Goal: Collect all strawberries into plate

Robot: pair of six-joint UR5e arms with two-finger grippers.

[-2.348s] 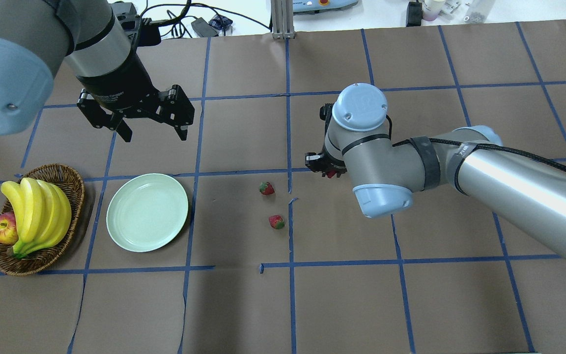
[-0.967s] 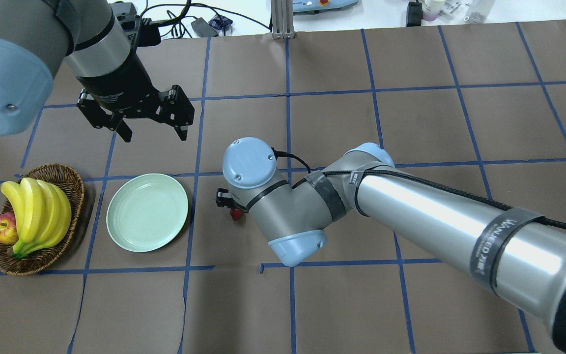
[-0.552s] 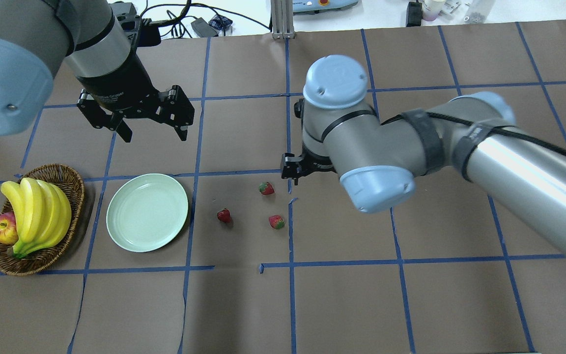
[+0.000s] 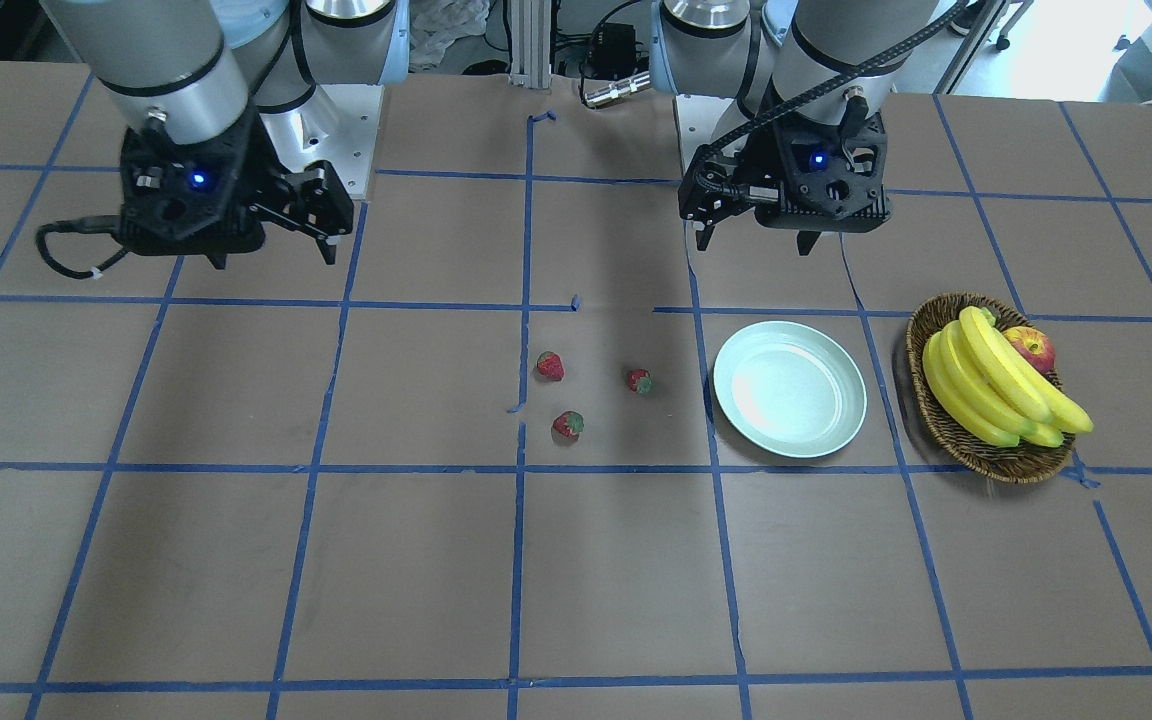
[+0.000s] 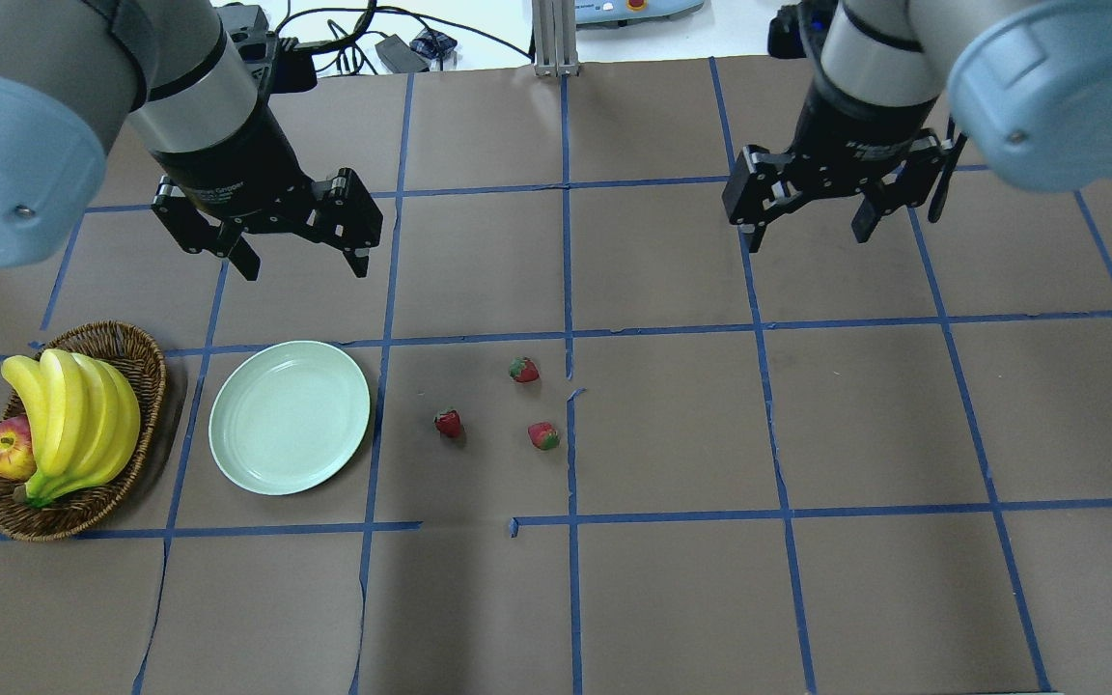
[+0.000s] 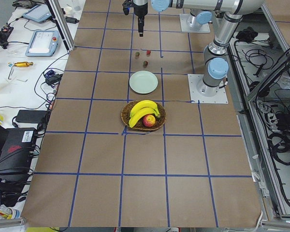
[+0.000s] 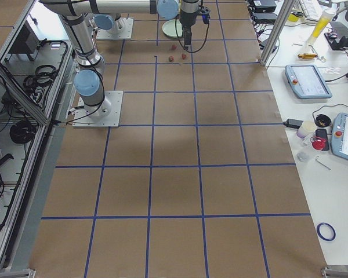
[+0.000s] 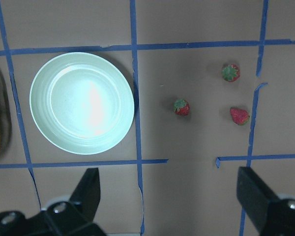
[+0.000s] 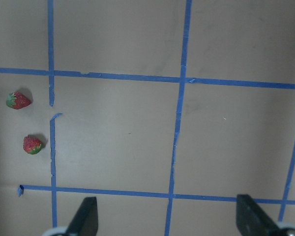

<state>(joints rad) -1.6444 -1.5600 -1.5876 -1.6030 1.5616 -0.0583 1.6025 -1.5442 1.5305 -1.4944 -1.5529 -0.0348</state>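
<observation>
table: taped grid | plate: bare, my left side | left claw + right claw: both spread wide, holding zip | strawberries: three loose on table near plate, tiny, light, prob squishy, I'd pinch mid-body gently

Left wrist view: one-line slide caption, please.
Left end effector open beside the empty plate; three strawberries lie apart from it, none collected yet.
</observation>
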